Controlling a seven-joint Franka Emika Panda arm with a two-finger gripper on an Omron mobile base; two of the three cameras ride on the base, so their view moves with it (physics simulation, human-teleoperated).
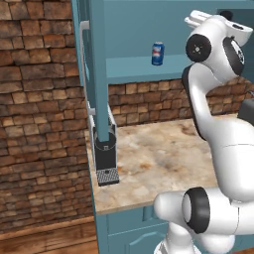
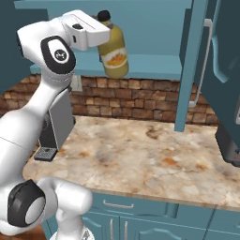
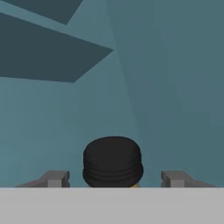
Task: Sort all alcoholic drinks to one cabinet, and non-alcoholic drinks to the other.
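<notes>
My gripper is shut on a non-alcoholic drink, the big yellow-orange juice bottle, just below its black cap. The bottle hangs tilted in front of the open upper cabinet, its base at the front edge of the teal shelf. In the hand view the black cap sits between my two fingertips, with the gripper facing the cabinet's back wall. Another non-alcoholic drink, the short blue soda can, stands upright on the same shelf, to the left of my hand. The alcoholic drinks are out of view.
An open teal cabinet door juts out on the left, above a coffee machine. Another open door hangs on the right, a dark appliance beyond it. The marble counter runs below, against a brick wall.
</notes>
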